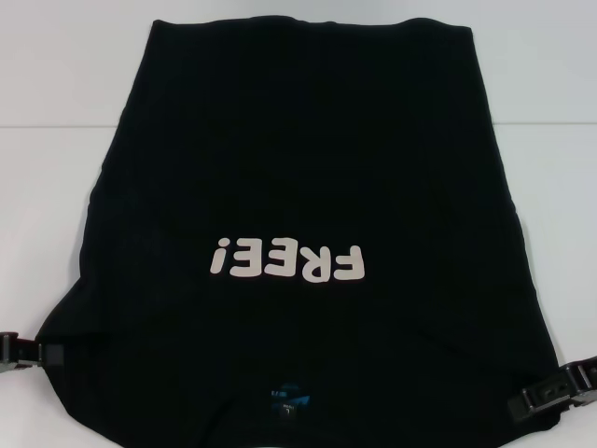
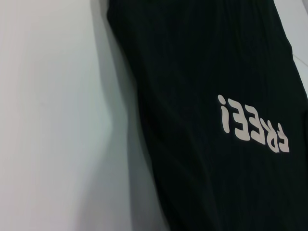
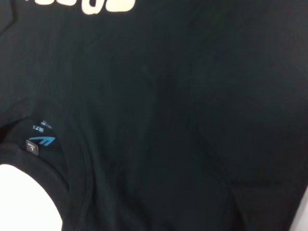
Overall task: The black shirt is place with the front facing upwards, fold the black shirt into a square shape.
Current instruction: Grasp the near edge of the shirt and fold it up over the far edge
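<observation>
Head view: the left gripper [image 1: 23, 351] sits at eight o'clock and the right gripper [image 1: 560, 387] at four, each at a near corner; whether either grips cloth I cannot tell. The large black soft-fabric T-shirt [image 1: 298, 168] lies print-up on the white table [image 1: 56, 75], light and limp; shoulder seams look best to pinch.

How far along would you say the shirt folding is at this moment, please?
Early stage. Done: the black shirt lies flat, front up, FREE! print showing; its sides are not turned in yet, since the sleeves still stick out. In hand: the left gripper and right gripper sit at the shirt's near corners beside the collar. Left: turning in the sides and the lengthwise fold; it remains a long rectangle, not a square.
</observation>
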Robot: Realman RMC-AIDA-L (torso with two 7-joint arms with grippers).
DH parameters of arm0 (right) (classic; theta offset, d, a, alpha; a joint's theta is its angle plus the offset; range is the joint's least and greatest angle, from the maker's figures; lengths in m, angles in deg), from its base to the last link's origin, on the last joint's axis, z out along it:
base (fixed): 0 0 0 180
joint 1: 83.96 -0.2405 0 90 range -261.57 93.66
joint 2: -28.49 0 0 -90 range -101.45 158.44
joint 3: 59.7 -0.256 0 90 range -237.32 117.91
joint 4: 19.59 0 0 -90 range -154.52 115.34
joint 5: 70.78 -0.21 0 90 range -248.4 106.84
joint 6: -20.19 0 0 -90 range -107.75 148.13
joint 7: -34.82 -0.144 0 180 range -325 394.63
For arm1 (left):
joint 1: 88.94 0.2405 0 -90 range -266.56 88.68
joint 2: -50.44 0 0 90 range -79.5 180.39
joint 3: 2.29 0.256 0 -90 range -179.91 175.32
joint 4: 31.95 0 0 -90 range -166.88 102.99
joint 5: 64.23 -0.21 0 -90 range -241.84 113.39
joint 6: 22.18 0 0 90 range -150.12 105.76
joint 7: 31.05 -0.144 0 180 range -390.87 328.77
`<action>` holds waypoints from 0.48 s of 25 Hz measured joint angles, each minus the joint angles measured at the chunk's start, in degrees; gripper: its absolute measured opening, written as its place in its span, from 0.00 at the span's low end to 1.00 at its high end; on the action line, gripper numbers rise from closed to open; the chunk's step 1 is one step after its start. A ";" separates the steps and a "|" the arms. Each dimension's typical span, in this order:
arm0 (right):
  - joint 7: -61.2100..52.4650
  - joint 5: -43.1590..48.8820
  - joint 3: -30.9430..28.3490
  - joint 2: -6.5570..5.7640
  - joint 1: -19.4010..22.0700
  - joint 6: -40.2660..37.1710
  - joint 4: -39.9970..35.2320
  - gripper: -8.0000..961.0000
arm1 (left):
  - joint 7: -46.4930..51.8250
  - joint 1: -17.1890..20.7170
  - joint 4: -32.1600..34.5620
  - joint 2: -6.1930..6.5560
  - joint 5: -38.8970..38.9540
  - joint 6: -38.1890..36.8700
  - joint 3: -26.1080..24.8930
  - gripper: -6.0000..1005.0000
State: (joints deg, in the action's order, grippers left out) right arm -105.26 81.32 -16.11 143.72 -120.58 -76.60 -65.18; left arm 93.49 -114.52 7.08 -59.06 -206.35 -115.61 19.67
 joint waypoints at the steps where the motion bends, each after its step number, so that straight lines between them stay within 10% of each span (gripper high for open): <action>1: 0.10 -0.11 -0.01 0.02 -0.13 -0.03 0.40 0.84 | 0.00 0.00 0.00 0.00 0.00 0.00 0.00 0.03; 12: 1.64 -4.65 -0.50 -0.58 -0.27 -0.84 2.41 0.84 | -0.06 0.00 0.00 -0.07 0.00 0.00 -0.03 0.03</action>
State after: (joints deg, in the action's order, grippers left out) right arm -103.62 76.66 -16.61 143.14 -120.85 -77.44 -62.77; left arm 93.43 -114.52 7.07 -59.13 -206.35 -115.61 19.64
